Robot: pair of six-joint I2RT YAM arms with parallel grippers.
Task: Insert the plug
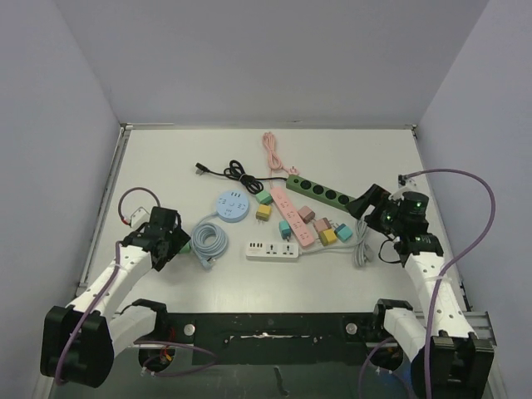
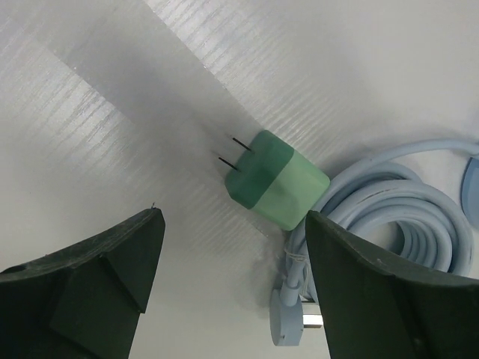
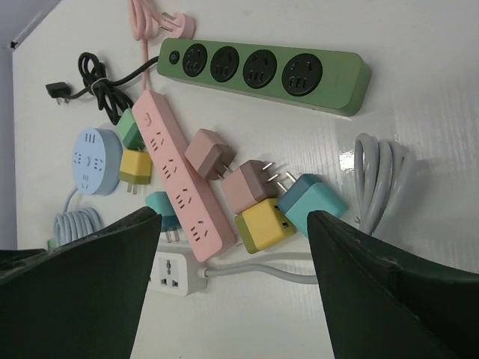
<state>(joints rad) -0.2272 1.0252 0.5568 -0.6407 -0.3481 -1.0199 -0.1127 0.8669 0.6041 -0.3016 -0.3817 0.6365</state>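
Note:
A two-tone green plug adapter (image 2: pixel 277 179) lies on the white table with its two prongs pointing up-left in the left wrist view. It shows in the top view (image 1: pixel 184 247) just right of my left gripper (image 1: pixel 174 243). My left gripper (image 2: pixel 233 239) is open and empty, hovering just short of the plug. My right gripper (image 1: pixel 363 205) is open and empty above the right end of the green power strip (image 1: pixel 326 193). The right wrist view, with my right gripper (image 3: pixel 233 224) at the bottom, shows the green strip (image 3: pixel 262 71), a pink strip (image 3: pixel 179 176) and a white strip (image 3: pixel 176 273).
A coiled light blue cable (image 2: pixel 397 217) with its blue plug (image 2: pixel 288 321) touches the green plug. Several loose adapters lie round the pink strip, among them a yellow one (image 3: pixel 262 224) and a teal one (image 3: pixel 314 206). There are also a round blue socket hub (image 1: pixel 230 204), a black cable (image 1: pixel 224 173), a pink cable (image 1: pixel 273 154) and a grey cable (image 1: pixel 363 249).

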